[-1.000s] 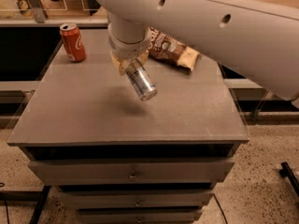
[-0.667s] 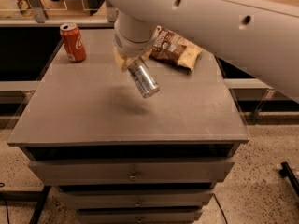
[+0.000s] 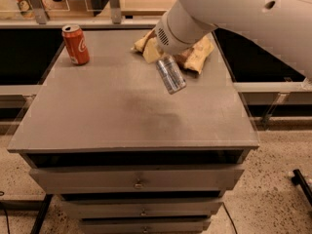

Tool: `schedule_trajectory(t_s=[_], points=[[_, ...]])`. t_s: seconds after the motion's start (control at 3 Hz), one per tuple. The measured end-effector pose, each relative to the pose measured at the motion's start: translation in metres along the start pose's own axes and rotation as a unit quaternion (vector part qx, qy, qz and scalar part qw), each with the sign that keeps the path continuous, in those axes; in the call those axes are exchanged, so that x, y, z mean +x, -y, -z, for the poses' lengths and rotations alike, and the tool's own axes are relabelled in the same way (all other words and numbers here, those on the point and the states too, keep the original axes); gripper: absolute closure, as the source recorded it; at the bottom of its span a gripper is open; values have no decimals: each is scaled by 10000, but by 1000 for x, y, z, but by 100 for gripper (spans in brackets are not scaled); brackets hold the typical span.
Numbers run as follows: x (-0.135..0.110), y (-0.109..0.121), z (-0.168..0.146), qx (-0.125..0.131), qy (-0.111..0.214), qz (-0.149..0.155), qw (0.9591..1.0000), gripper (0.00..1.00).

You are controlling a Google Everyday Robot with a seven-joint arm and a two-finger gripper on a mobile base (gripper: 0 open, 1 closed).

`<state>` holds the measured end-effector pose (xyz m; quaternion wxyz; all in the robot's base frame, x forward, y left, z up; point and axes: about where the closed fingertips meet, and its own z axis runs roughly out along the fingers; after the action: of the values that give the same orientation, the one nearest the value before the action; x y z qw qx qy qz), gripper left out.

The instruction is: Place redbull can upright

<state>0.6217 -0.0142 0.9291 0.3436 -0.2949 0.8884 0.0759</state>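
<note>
The redbull can (image 3: 171, 74) is a slim silver-grey can with bluish markings. It hangs tilted above the grey table top (image 3: 97, 111), its lower end pointing down and to the right. My gripper (image 3: 158, 52) is shut on the can's upper end, below the big white arm (image 3: 234, 13) that comes in from the upper right. A faint shadow lies on the table under the can. The fingers are mostly hidden by the arm's wrist.
A red cola can (image 3: 75, 44) stands upright at the table's back left. A tan snack bag (image 3: 195, 55) lies at the back, partly behind the arm. Drawers (image 3: 139, 179) sit below the front edge. A ledge with posts runs behind the table.
The can has tipped closer to vertical and stays in my grip. The arm has swung.
</note>
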Motion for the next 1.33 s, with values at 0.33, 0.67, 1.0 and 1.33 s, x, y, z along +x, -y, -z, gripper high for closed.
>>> schedule_trajectory(t_s=[0.33, 0.67, 1.0, 1.33], points=[[-2, -2, -1, 19, -8, 53, 10000, 100], [-1, 6, 2, -284, 318, -129, 9990, 100], [5, 16, -19, -793, 878, -396, 9922, 100], [-3, 40, -36, -1408, 1788, -930, 9693, 100]])
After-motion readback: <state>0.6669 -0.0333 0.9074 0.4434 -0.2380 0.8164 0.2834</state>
